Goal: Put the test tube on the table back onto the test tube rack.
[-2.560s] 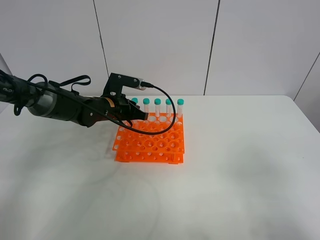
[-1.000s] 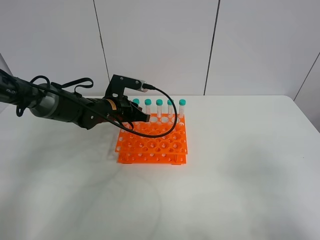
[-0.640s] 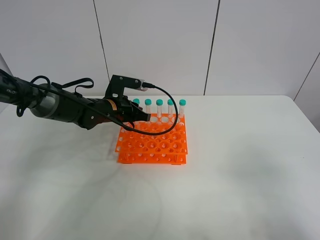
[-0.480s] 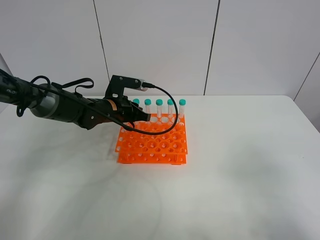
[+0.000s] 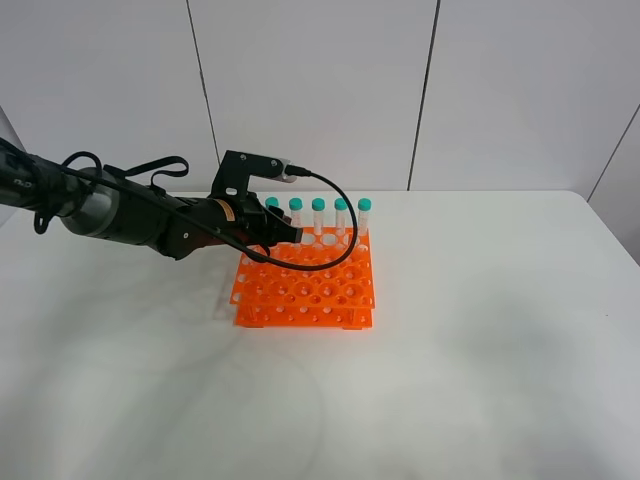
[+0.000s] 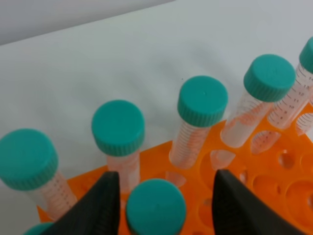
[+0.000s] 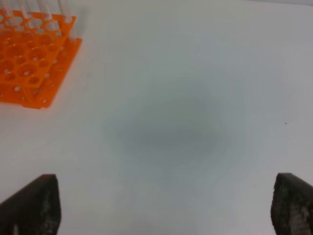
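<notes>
In the left wrist view a test tube with a teal cap (image 6: 155, 208) stands upright in the orange test tube rack (image 6: 274, 171), just in front of the back row of tubes. My left gripper (image 6: 161, 210) is open around that cap, with a narrow gap on each side. In the exterior high view the left gripper (image 5: 283, 232) hovers over the rack's (image 5: 305, 290) back left corner and hides this tube. My right gripper (image 7: 161, 208) is wide open over the bare white table (image 7: 171, 122), holding nothing. It is outside the exterior high view.
Several capped tubes (image 5: 318, 215) stand in the rack's back row. A black cable (image 5: 335, 235) loops from the left wrist over the rack. The right wrist view shows the rack's corner (image 7: 29, 63) off to one side. A white panelled wall (image 5: 320, 90) stands behind the table (image 5: 450, 380).
The left gripper's jaws have parted off the tube's cap. Since the earliest frame, arm and rack have shifted slightly right. Over the last second the arm has barely moved.
</notes>
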Tool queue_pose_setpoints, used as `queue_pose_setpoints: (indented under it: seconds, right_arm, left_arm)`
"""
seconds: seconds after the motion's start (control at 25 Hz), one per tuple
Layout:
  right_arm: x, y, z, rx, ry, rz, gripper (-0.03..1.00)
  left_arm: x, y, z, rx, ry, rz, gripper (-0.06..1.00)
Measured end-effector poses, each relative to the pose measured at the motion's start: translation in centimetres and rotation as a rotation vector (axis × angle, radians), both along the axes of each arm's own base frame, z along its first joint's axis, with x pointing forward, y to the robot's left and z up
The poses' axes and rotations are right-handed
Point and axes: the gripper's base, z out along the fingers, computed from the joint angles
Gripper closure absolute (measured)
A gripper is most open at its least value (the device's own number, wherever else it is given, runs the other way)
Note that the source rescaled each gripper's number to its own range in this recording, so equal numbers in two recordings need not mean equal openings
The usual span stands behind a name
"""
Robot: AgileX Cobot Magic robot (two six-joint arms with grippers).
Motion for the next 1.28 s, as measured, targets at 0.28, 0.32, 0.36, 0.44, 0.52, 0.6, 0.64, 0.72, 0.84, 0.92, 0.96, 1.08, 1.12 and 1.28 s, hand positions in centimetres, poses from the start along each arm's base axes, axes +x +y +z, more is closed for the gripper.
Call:
queue_pose_setpoints:
  seconds: [0.28, 0.32, 0.36, 0.44, 0.52, 0.6, 0.64, 0.72, 0.84, 0.92, 0.96, 1.08, 1.12, 1.28]
  right_arm:
    - [0.0, 0.0, 0.0, 0.0, 0.0, 0.0, 0.06]
    - [0.0, 0.0, 0.0, 0.0, 0.0, 0.0, 0.06]
    - [0.0, 0.0, 0.0, 0.0, 0.0, 0.0, 0.06]
    - [0.0, 0.0, 0.0, 0.0, 0.0, 0.0, 0.06]
    - [0.0, 0.0, 0.0, 0.0, 0.0, 0.0, 0.06]
    - [0.0, 0.0, 0.0, 0.0, 0.0, 0.0, 0.06]
    - [0.0, 0.0, 0.0, 0.0, 0.0, 0.0, 0.06]
    - [0.0, 0.0, 0.0, 0.0, 0.0, 0.0, 0.06]
    - [0.0, 0.0, 0.0, 0.0, 0.0, 0.0, 0.06]
    - [0.0, 0.0, 0.0, 0.0, 0.0, 0.0, 0.06]
    - [0.0, 0.0, 0.0, 0.0, 0.0, 0.0, 0.06]
    - [0.0, 0.0, 0.0, 0.0, 0.0, 0.0, 0.06]
    - [0.0, 0.0, 0.0, 0.0, 0.0, 0.0, 0.06]
    - [0.0, 0.0, 0.0, 0.0, 0.0, 0.0, 0.06]
  left_arm:
    - [-0.2, 0.1, 1.7, -0.028, -0.014, 0.013, 0.62]
    - [-0.3, 0.1, 2.3, -0.032, -0.023, 0.014, 0.62]
    - [-0.3, 0.2, 2.6, -0.033, -0.024, 0.016, 0.62]
    - [-0.6, 0.2, 3.7, -0.03, -0.028, 0.013, 0.62]
    - [-1.0, 0.3, 4.9, -0.023, -0.038, 0.008, 0.62]
    - [-1.3, 0.5, 6.3, -0.024, -0.06, 0.004, 0.62]
    - [-1.5, 0.6, 7.1, -0.025, -0.072, 0.003, 0.62]
    - [-1.9, 0.8, 8.6, -0.031, -0.095, 0.004, 0.62]
    - [-2.5, 1.1, 10.3, -0.038, -0.119, 0.005, 0.62]
    - [-2.8, 1.4, 11.0, -0.036, -0.121, 0.012, 0.6]
    - [-2.8, 1.7, 11.2, -0.032, -0.116, 0.019, 0.55]
    - [-2.6, 2.9, 11.2, -0.004, -0.088, 0.049, 0.28]
    - [-2.5, 3.6, 11.0, 0.013, -0.068, 0.064, 0.17]
    - [-2.0, 6.2, 10.5, 0.051, -0.003, 0.138, -0.02]
